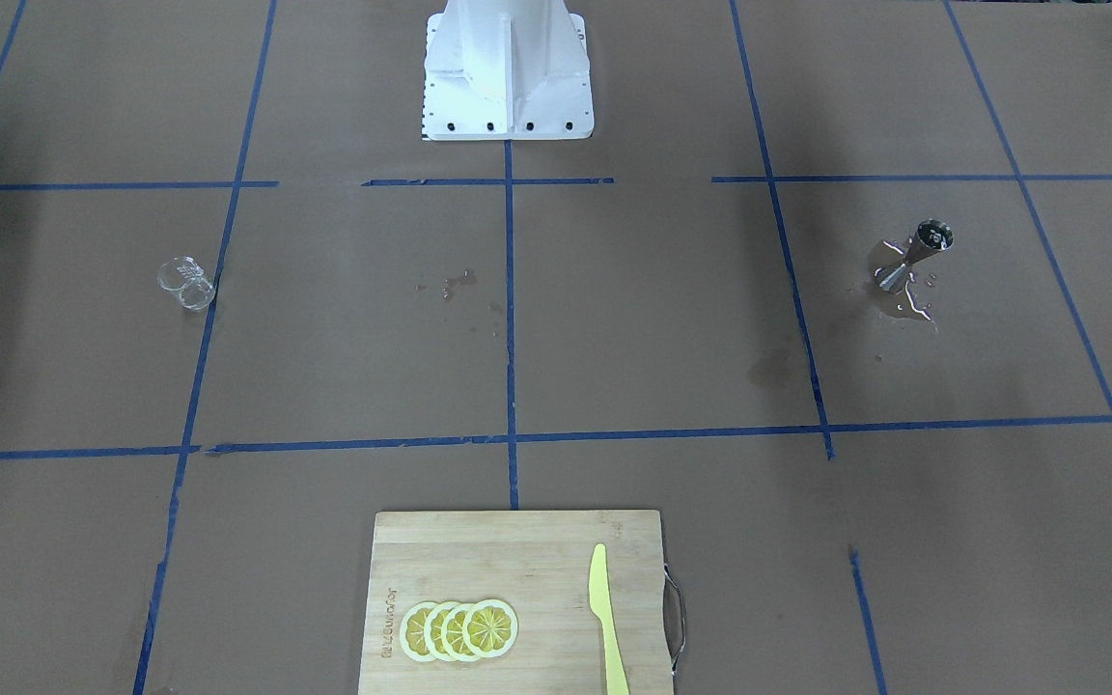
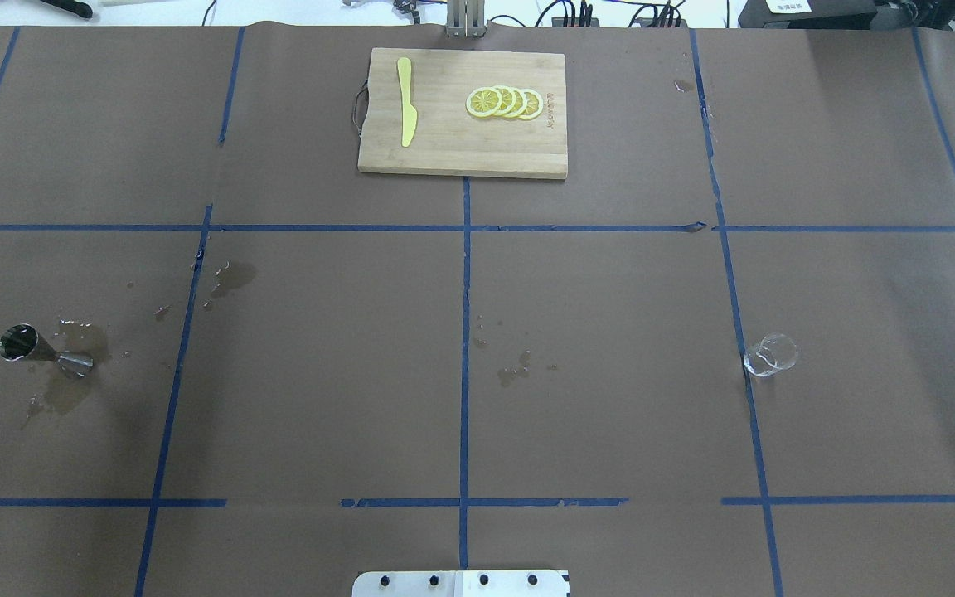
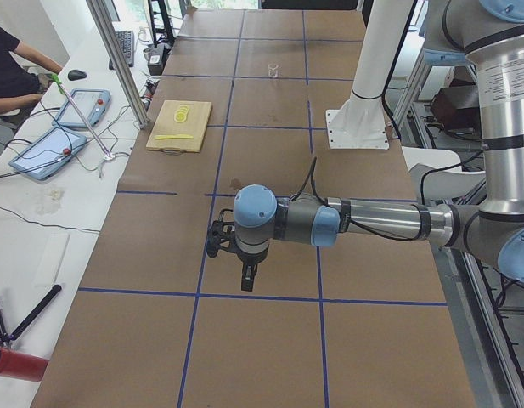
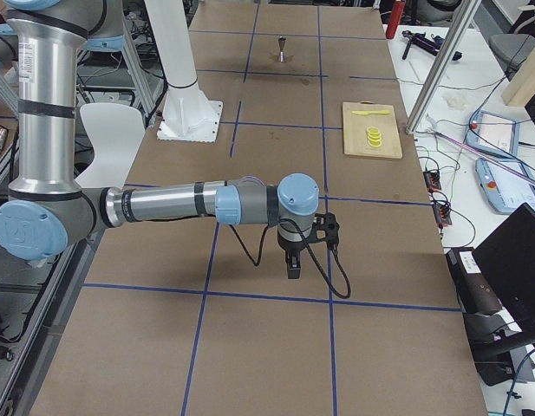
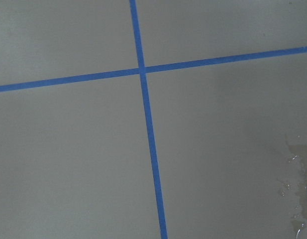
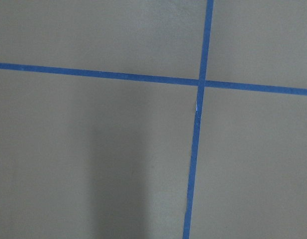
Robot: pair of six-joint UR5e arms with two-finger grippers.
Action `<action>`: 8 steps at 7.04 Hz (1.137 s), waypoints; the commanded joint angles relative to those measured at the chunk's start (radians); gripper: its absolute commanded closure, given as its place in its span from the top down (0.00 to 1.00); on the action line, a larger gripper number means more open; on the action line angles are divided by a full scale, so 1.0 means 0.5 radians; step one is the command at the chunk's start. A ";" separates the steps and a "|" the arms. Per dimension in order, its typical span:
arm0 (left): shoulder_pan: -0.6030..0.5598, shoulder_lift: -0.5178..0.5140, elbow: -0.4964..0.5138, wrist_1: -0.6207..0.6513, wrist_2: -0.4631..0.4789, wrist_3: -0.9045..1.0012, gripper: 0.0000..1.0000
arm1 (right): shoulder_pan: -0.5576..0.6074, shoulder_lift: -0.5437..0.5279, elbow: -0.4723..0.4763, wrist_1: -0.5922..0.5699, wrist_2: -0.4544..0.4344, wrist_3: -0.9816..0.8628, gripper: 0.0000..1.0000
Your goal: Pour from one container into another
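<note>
The clear glass measuring cup [image 1: 187, 284] stands alone on the brown paper on the robot's right side, also seen as the cup [image 2: 771, 355] from overhead. On the robot's left side the steel jigger [image 1: 913, 256] stands upright in a puddle, shown as the jigger [image 2: 34, 348] from overhead. Neither gripper is near either one. My left gripper [image 3: 247, 285] hangs over the table's left end and shows only in the exterior left view. My right gripper [image 4: 292, 270] hangs over the right end and shows only in the exterior right view. I cannot tell whether either is open or shut.
A wooden cutting board [image 1: 517, 560] with lemon slices [image 1: 459, 629] and a yellow knife [image 1: 604, 618] lies at the far middle edge. Spilled water [image 1: 908, 311] surrounds the jigger, and drops [image 2: 515, 371] lie mid-table. The white robot base [image 1: 508, 68] stands at the near edge.
</note>
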State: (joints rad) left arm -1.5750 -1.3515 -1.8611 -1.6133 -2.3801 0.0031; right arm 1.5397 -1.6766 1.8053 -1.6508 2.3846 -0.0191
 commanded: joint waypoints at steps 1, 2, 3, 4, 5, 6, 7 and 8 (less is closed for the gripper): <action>-0.022 0.119 -0.058 0.018 0.014 0.040 1.00 | 0.010 -0.043 -0.018 -0.003 -0.014 0.004 1.00; -0.010 0.123 -0.055 0.012 0.017 0.040 1.00 | 0.010 -0.046 -0.021 -0.003 -0.008 0.020 1.00; -0.016 0.123 -0.091 -0.037 0.017 0.031 1.00 | 0.010 -0.037 -0.067 0.001 -0.008 0.017 1.00; -0.016 0.123 -0.082 -0.068 0.017 0.031 1.00 | 0.010 -0.031 -0.064 0.046 0.001 0.017 1.00; -0.013 0.105 -0.085 -0.065 0.020 0.034 1.00 | 0.010 -0.022 -0.073 0.068 0.008 0.017 1.00; -0.007 0.071 -0.058 -0.059 0.020 0.040 1.00 | 0.010 -0.018 -0.073 0.065 0.023 0.014 1.00; 0.002 0.068 -0.061 -0.056 0.020 0.040 1.00 | 0.010 -0.018 -0.067 0.062 0.023 0.014 1.00; 0.002 0.077 -0.042 -0.050 0.020 0.040 1.00 | 0.010 -0.021 -0.055 0.059 0.023 0.017 1.00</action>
State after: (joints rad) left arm -1.5760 -1.3136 -1.8905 -1.6415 -2.3701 0.0225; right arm 1.5447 -1.6868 1.7722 -1.6202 2.3949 -0.0118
